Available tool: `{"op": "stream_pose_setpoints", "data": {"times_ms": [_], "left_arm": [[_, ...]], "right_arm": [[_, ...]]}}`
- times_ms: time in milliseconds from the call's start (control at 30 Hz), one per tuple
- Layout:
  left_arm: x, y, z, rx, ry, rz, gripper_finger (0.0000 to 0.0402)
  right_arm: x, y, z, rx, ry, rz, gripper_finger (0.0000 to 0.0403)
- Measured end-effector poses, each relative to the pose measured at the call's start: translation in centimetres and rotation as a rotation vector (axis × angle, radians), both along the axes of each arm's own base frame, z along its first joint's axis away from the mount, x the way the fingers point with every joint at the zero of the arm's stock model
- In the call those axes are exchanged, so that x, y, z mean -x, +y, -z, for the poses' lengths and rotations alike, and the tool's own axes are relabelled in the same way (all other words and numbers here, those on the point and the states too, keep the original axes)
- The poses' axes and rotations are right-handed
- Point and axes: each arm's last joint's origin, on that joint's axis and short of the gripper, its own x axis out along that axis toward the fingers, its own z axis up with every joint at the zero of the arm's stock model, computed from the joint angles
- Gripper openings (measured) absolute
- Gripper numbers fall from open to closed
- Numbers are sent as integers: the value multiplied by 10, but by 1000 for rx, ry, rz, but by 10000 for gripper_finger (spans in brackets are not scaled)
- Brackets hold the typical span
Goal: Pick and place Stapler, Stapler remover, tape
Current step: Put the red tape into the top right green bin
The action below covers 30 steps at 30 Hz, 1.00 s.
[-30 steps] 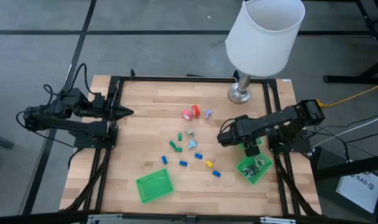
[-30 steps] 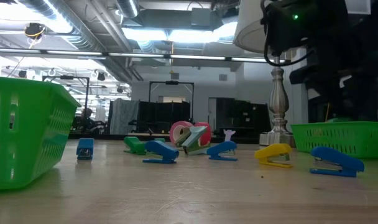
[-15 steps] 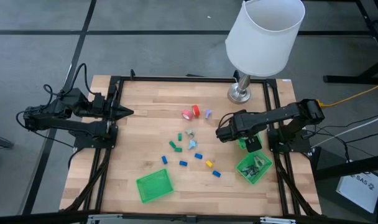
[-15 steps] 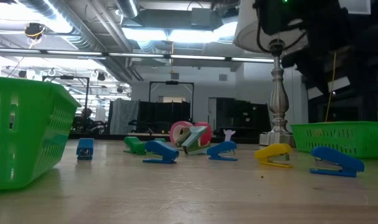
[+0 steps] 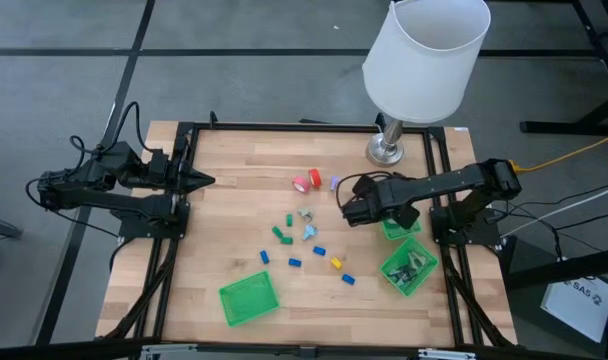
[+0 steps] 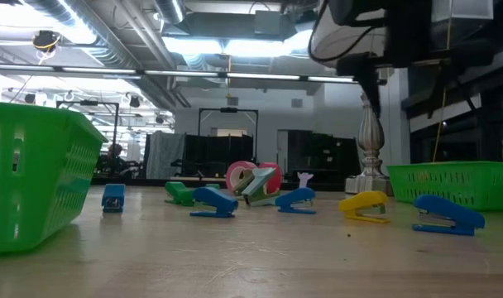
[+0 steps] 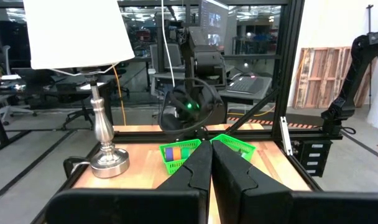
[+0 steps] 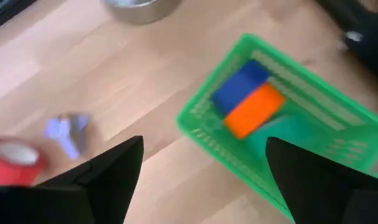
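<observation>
Hovering w/ jaws wide, right gripper (image 5: 350, 208) near tape (image 5: 307, 181).

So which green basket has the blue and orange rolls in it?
The small green basket beside the right gripper, nearest the lamp; the other baskets sit nearer the table's front edge.

The wooden table (image 5: 234, 200) stood on a grey floor (image 5: 244, 70) crossed by dark seams. At about one o'clock on it rose a lamp (image 5: 424, 60) with a white shade and a silver base. Beyond, fluorescent ceiling lights (image 6: 218, 45) lit dark shelving (image 6: 227, 153).
</observation>
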Motion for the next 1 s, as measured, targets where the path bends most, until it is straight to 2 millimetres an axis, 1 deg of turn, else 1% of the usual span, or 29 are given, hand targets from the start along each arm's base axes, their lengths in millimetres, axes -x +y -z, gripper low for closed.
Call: {"op": "stream_pose_setpoints", "data": {"times_ms": [133, 333, 467, 567, 800, 1000], "left_arm": [[0, 0, 0, 0, 0, 0, 6], [0, 0, 0, 0, 0, 0, 6], [0, 0, 0, 0, 0, 0, 6], [0, 0, 0, 0, 0, 0, 6], [0, 0, 0, 0, 0, 0, 6], [0, 0, 0, 0, 1, 0, 6]], "right_arm": [[-6, 0, 1, 1, 2, -144, 344], [-16, 0, 1, 48, 1, -353, 344], [-24, 0, 1, 100, -40, -430, 344], [-31, -2, 0, 139, -84, -448, 344], [-46, -20, -1, 170, -125, -523, 344], [-61, -37, 2, 202, -117, -639, 344]]}}
